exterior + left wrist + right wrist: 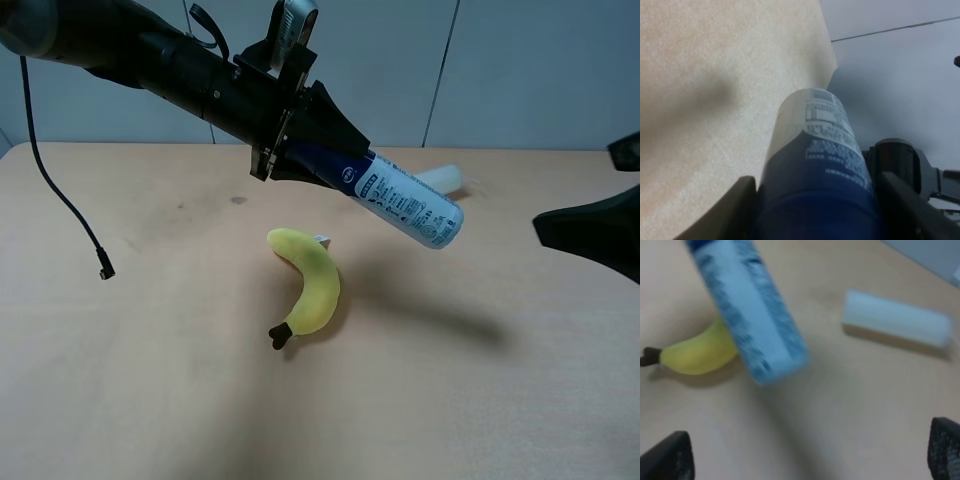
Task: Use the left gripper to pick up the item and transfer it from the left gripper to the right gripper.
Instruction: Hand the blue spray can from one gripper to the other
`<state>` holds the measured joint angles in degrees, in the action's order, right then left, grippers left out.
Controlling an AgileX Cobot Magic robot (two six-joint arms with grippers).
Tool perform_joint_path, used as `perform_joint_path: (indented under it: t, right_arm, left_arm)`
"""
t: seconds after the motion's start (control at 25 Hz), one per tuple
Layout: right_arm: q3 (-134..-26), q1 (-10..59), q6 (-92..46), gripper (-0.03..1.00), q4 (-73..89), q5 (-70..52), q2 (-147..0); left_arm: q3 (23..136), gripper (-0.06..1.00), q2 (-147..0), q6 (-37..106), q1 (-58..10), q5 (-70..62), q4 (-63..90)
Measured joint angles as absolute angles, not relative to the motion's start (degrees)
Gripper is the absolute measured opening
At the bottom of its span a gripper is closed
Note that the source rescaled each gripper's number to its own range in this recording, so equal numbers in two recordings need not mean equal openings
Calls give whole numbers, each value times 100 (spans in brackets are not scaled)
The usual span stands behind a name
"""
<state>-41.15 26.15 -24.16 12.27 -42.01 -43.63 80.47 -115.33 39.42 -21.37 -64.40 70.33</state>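
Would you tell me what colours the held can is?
The can is dark blue at its held end, printed white beyond; clearest in exterior high view.

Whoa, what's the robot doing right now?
The robot's left hand is holding a blue-and-white can up in the air over the table, squeezing its dark blue end. The can's white end points toward the right hand, which is open off to the side and not touching it. So the handing over is not done yet. A yellow toy banana and a white tube lie on the table.
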Motion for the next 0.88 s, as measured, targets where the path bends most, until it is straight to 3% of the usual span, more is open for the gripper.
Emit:
perform_joint_path:
  t: [0.28,0.88]
  right_arm:
    - [-4427,3497,-2684,100,1019,-3463,-5777]
    - [-4969,3538,-3036,100,1040,-2786,-7690]
  left_arm:
    - [8047,1,-11533,3944,-2137,-6440,7150]
    - [8047,1,-11533,3967,-2137,-6442,7150]
